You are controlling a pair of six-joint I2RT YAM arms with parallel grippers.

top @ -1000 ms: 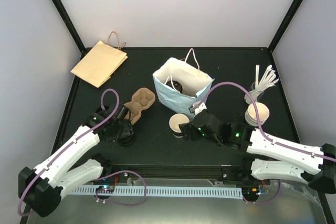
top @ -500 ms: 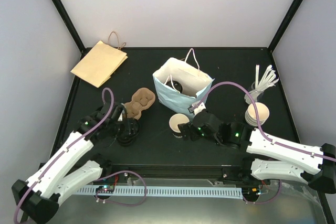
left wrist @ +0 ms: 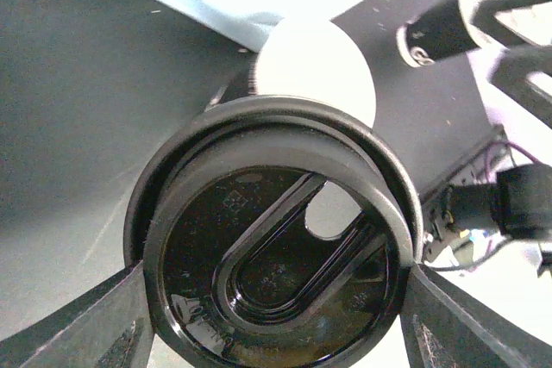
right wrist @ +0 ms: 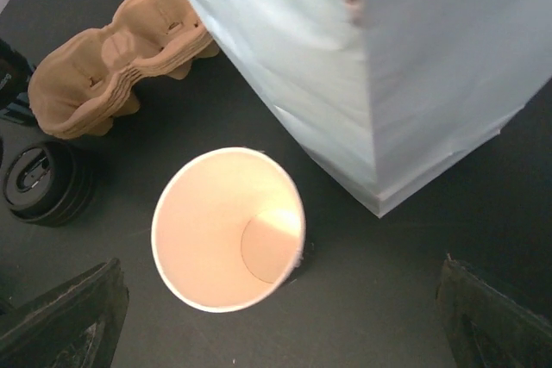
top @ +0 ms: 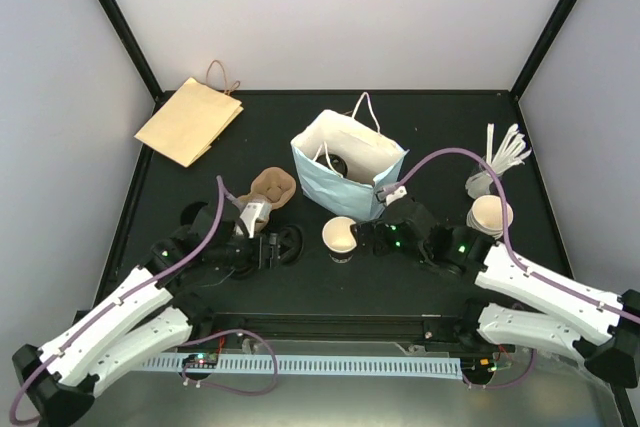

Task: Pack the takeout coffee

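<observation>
From the top camera I read this as the lidding step: the cup has to be capped before it can go into the bag. My left gripper [top: 275,246] is pinching a black lid [top: 290,243] on edge, and the open paper cup [top: 340,237] stands just beside it at its 3 o'clock, not touching. My right gripper [top: 368,237] sits at the cup's 3 o'clock, near its wall. The white-and-blue bag [top: 350,182] stands open at the cup's 12 o'clock with something dark and round inside that I cannot make out. The cardboard carrier [top: 270,190] lies at the lid's 11 o'clock. On the left wrist camera the lid fills the view, clamped at its rim between both fingers [left wrist: 95,333], with the cup's white mouth showing beyond it at 12 o'clock. On the right wrist camera the jaws are spread wide and hold nothing. The cup stands upright and empty between them, with the bag at its 1 o'clock and the lid in my left gripper at its 9 o'clock. Next, I judge, I must turn the lid flat, centre it over the rim and press it down while the right gripper steadies the cup.
</observation>
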